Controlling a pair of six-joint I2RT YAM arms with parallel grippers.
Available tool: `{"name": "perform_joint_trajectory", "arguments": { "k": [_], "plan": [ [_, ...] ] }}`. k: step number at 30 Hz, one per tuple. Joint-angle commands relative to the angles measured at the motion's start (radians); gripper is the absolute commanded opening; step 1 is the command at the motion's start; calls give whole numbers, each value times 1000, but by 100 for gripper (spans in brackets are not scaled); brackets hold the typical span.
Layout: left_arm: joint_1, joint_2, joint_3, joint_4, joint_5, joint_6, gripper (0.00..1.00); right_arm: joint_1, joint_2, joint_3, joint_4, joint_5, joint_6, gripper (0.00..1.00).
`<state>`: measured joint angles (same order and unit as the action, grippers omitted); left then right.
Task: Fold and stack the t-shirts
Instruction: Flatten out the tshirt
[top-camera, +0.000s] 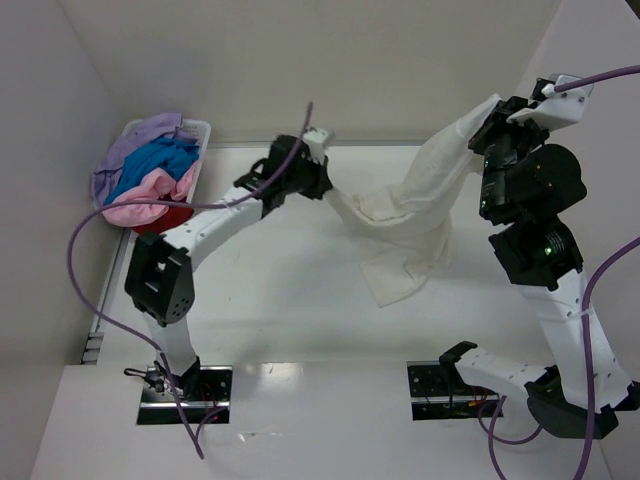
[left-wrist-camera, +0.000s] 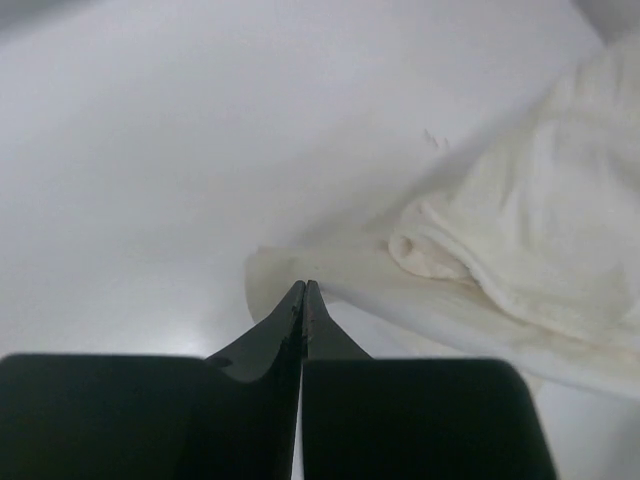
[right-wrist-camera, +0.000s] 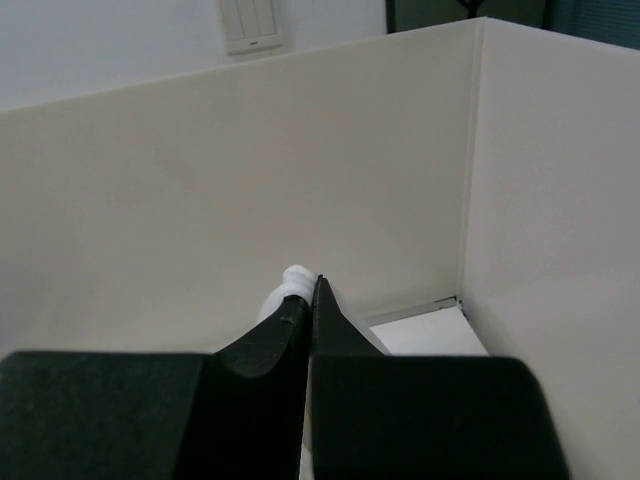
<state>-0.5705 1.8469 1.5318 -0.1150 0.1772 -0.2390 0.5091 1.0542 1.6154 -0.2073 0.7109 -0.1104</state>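
Observation:
The cream-white t-shirt (top-camera: 415, 225) hangs stretched between both grippers above the table. My left gripper (top-camera: 322, 180) is shut on its left edge; the cloth (left-wrist-camera: 500, 250) runs off to the right in the left wrist view. My right gripper (top-camera: 492, 112) is raised high at the back right, shut on the shirt's other corner, with a small bunch of cloth (right-wrist-camera: 297, 281) poking past the fingertips. The shirt's lower part droops onto the table. Lilac (top-camera: 140, 140), bright blue (top-camera: 155, 162), pale pink (top-camera: 150, 195) and red (top-camera: 165, 217) t-shirts lie piled in the basket.
A white plastic basket (top-camera: 200, 128) stands at the back left against the left wall. White walls (top-camera: 350, 60) close the table at the back and on both sides. A purple cable (top-camera: 120, 215) loops over the left arm.

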Motion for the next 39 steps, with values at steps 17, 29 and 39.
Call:
{"name": "perform_joint_trajectory", "arguments": {
  "k": [17, 29, 39],
  "plan": [
    [281, -360, 631, -344, -416, 159, 0, 8, 0, 90, 194, 268, -34, 0],
    [281, -531, 533, -330, -597, 201, 0, 8, 27, 70, 167, 450, 7, 0],
    [281, -600, 396, -308, -611, 182, 0, 8, 27, 61, 101, 409, 127, 0]
  ]
}}
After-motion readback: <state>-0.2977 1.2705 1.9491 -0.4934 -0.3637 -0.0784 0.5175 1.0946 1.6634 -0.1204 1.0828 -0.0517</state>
